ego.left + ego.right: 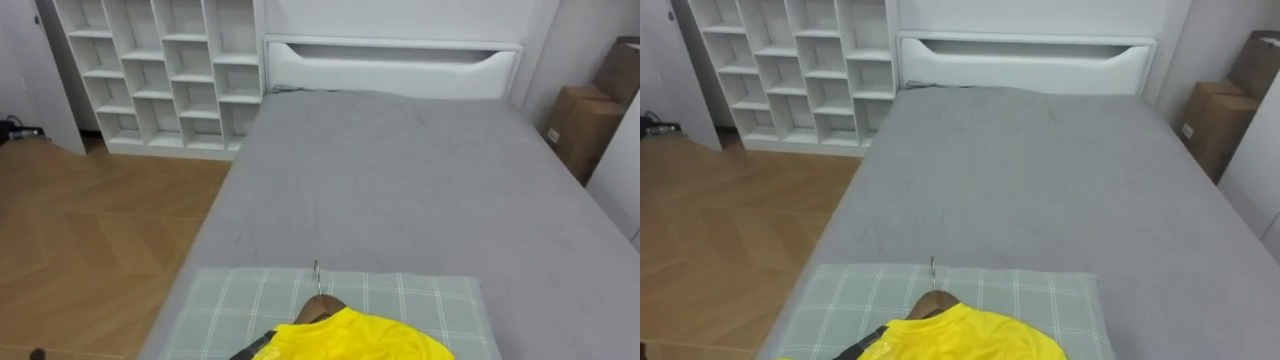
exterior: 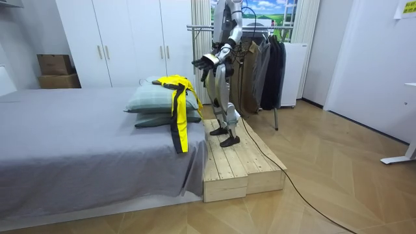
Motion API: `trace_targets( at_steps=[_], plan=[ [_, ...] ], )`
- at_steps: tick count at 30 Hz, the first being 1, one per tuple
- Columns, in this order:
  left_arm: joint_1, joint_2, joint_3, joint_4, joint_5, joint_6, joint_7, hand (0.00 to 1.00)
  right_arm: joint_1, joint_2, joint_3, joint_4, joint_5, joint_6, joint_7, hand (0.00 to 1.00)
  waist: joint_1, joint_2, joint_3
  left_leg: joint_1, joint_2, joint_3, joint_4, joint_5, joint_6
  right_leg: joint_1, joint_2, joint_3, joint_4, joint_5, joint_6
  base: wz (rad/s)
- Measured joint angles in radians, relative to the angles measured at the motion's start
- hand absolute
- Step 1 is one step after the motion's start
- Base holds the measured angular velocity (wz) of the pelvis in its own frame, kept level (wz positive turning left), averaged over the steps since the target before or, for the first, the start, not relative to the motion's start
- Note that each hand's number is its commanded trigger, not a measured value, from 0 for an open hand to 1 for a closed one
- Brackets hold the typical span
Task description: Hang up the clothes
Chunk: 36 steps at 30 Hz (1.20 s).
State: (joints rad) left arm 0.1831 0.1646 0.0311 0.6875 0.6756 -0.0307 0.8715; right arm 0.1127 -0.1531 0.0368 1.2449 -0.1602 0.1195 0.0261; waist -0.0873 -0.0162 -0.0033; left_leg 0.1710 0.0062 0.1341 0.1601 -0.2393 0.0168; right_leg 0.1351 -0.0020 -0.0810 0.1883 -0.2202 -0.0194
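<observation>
Yellow garment (image 1: 355, 338) on hanger (image 1: 318, 300) lies on the near pillow (image 1: 420, 300). My left hand (image 2: 207, 62) and right hand (image 2: 204, 73) hover beside it; both are open.

Left forearm held forward, left hand (image 2: 207, 62) open.

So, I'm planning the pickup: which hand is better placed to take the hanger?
Probably left, narrowly. The hanger hook lies just left of centre on the pillow, and in the room view the left hand is held out toward the yellow garment.
</observation>
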Motion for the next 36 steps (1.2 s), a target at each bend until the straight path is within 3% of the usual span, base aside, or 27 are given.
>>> trace_targets(
  at_steps=[8,19,25,27,36],
  plan=[
    [-0.023,0.009,-0.034,-0.003,0.029,0.000,-0.022,0.00,-0.015,-0.003,0.000,0.010,0.003,-0.003,0.018,0.00,-0.022,0.005,0.0042,-0.016,0.000,-0.003,-0.001,0.000,0.000,-0.013,0.000,-0.001,-0.003,0.000,0.000,0.00],
    [-0.064,0.012,-0.121,-0.007,0.035,0.011,-0.084,0.00,-0.022,-0.007,0.001,0.049,0.002,-0.007,0.026,0.00,-0.054,0.029,0.0059,-0.008,0.001,-0.002,-0.001,0.000,0.000,-0.009,0.001,0.001,-0.002,0.012,0.002,-0.02],
    [-0.077,0.012,-0.132,-0.012,0.057,0.039,-0.144,0.00,-0.018,-0.007,0.000,0.044,-0.005,0.005,0.044,0.00,-0.057,0.030,0.0072,-0.009,0.002,0.009,-0.001,0.000,0.000,-0.014,0.001,0.006,-0.003,0.012,0.002,-0.04],
    [-0.077,0.012,-0.133,-0.060,0.080,0.057,-0.167,0.00,-0.016,-0.007,0.000,0.035,-0.013,0.008,0.044,0.00,-0.056,0.032,0.0076,-0.010,0.002,0.024,0.000,0.000,0.000,-0.019,0.002,0.021,-0.004,0.012,0.002,-0.17],
    [-0.104,0.012,-0.145,-0.089,0.084,0.100,-0.250,0.00,-0.014,-0.008,0.001,0.030,-0.017,0.022,0.064,0.00,-0.076,0.039,0.0034,-0.010,0.006,0.060,0.000,0.001,0.001,-0.034,0.006,0.052,0.001,0.021,0.002,-0.13]
  ],
)
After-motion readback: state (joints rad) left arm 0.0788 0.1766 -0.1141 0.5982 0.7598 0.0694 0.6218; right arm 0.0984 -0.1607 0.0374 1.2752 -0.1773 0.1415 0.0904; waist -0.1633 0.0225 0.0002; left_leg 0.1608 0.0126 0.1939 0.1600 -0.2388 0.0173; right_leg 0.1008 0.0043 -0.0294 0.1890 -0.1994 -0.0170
